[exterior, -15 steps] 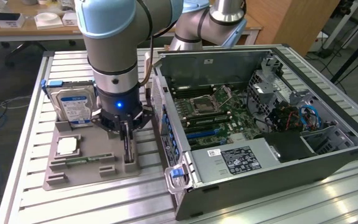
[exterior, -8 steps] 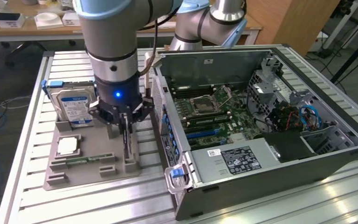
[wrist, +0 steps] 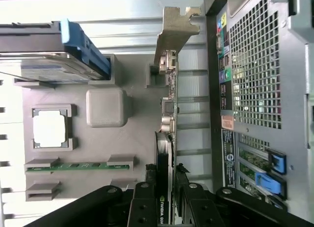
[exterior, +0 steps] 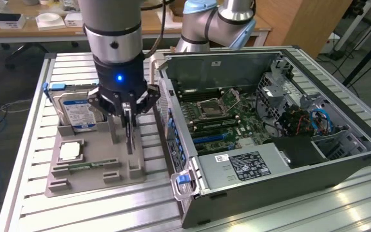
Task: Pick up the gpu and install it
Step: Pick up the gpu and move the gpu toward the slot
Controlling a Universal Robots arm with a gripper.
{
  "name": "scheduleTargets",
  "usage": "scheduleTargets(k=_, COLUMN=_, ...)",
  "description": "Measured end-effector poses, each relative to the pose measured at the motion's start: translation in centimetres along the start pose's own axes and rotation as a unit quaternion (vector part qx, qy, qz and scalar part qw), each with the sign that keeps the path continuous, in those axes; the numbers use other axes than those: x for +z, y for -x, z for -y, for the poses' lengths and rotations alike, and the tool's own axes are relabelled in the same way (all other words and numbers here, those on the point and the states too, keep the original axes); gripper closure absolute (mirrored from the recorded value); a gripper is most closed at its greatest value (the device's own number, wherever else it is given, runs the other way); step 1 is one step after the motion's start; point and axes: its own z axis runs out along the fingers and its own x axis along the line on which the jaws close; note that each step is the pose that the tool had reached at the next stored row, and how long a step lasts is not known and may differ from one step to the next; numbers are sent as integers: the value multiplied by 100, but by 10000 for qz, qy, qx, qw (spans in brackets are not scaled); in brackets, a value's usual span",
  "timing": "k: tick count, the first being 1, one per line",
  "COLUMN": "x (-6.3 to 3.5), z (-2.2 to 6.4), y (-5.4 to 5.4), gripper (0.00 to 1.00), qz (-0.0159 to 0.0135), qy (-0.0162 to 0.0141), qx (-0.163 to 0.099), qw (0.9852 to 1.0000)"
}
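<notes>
The gpu (exterior: 129,137) stands on edge over the grey holder tray (exterior: 89,182), close beside the open computer case (exterior: 250,164). In the wrist view the gpu (wrist: 167,114) appears edge-on, its silver bracket (wrist: 174,28) at the far end. My gripper (exterior: 129,116) reaches straight down onto the card's top edge, one finger on each face. The black fingers (wrist: 147,200) press against both sides of the card, so the gripper (wrist: 165,200) is shut on it. The card's lower edge sits at or just above the tray's slot; I cannot tell which.
The tray (wrist: 105,107) also holds a silver hard drive (exterior: 76,113) with a blue-white label, a processor (exterior: 71,151) and a green memory stick (exterior: 85,166). The case's motherboard (exterior: 224,116) lies exposed. A second arm's base (exterior: 218,24) stands behind the case on the slatted table (exterior: 76,67).
</notes>
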Motion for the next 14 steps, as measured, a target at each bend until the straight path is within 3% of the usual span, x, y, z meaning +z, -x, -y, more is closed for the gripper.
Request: scheduleTargets(k=14, x=-637, z=-26, y=16, gripper=74, qz=0, qy=0, qx=0, qw=10000)
